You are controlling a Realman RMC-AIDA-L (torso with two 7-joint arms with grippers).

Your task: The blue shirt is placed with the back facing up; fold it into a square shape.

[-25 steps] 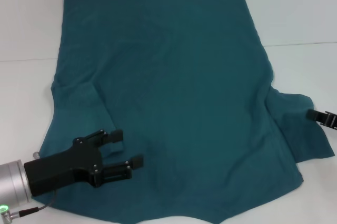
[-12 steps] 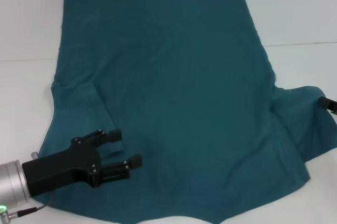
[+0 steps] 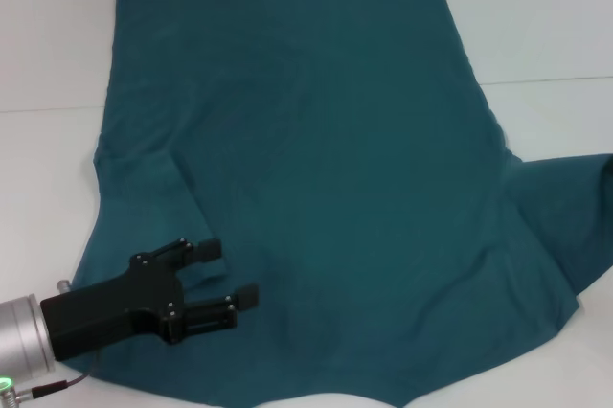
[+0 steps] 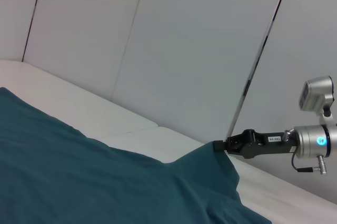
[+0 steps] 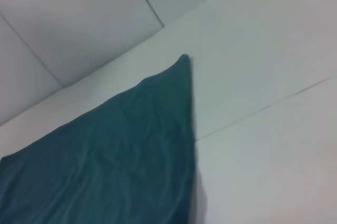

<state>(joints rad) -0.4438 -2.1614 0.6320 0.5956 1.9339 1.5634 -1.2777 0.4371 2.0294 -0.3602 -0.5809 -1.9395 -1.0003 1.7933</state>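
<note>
The blue shirt (image 3: 316, 169) lies spread flat on the white table, plain side up. My left gripper (image 3: 228, 274) hovers open over the shirt's near left part, beside the folded-in left sleeve (image 3: 158, 197), with nothing between its fingers. The right sleeve (image 3: 565, 207) is stretched out to the head view's right edge. My right gripper is outside the head view. In the left wrist view, the right gripper (image 4: 220, 145) is shut on the sleeve's tip and holds it lifted in a peak. The right wrist view shows only the shirt (image 5: 131, 145), the table and the pale wall panels behind it.
The white table (image 3: 536, 34) surrounds the shirt, with a seam line running across it (image 3: 556, 79). Pale wall panels (image 4: 184, 50) stand behind the table in the left wrist view.
My right gripper has moved to the right out of the head view, drawing the right sleeve outward and flatter. The left gripper has stayed almost still.
</note>
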